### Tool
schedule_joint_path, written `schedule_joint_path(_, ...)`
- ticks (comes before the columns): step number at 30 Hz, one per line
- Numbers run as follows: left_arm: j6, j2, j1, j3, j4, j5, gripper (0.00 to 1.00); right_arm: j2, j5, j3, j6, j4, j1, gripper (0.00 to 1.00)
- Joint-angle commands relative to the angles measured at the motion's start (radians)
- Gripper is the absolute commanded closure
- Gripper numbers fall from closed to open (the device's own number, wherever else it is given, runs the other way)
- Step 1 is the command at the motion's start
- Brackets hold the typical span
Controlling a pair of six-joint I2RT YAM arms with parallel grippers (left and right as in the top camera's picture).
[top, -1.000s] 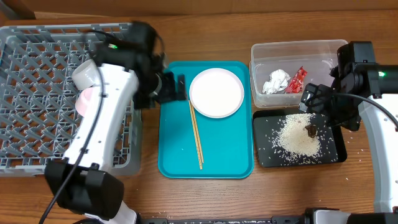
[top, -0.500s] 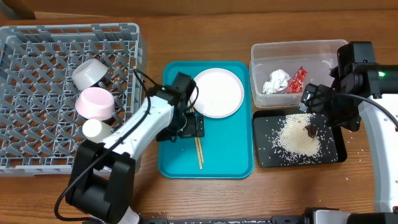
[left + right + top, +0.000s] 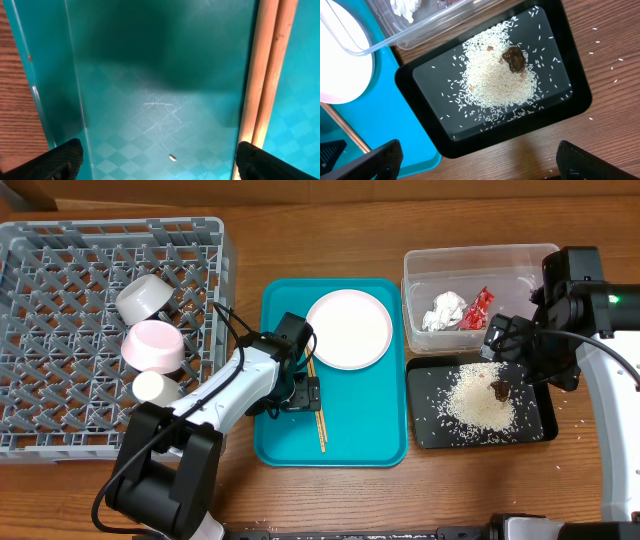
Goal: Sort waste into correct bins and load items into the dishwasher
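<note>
Underneath, wood-grain table (image 3: 450,490) bearing teal tray (image 3: 370,430), grey rack (image 3: 110,225), black tray (image 3: 425,430)

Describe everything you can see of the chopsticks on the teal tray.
The chopsticks are two thin, pale wooden sticks lying flat, side by side and pressed together along their length, on the teal tray. They run lengthwise down the tray, left of its centre. Their middle part is hidden beneath the left end effector, which is open above them. The wrist view shows them right beside one finger, but whether it touches them cannot be told.
</note>
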Motion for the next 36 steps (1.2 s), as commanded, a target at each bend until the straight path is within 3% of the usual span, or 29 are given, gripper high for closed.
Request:
schedule_joint_path(1,-0.017,-0.001,-0.019,-0.007,0.011,-0.025,0.0,-0.003,0.01,0.013,0.002,0.002,0.001,0.0)
schedule_joint_path(14,-0.018,-0.001,-0.106,-0.007,0.057,-0.088,0.0,-0.003,0.01,0.013,0.001,0.002,0.001,0.0)
schedule_joint_path(18,-0.018,-0.001,-0.105,-0.007,0.051,-0.088,0.02,-0.003,0.01,0.013,0.001,0.002,0.001,0.0)
schedule_joint_path(23,-0.029,-0.001,-0.106,-0.007,0.035,-0.085,0.12,-0.003,0.01,0.013,0.001,0.002,0.001,0.0)
schedule_joint_path(36,-0.029,-0.001,-0.106,-0.023,0.043,-0.088,0.13,-0.003,0.01,0.013,0.001,0.001,0.001,0.0)
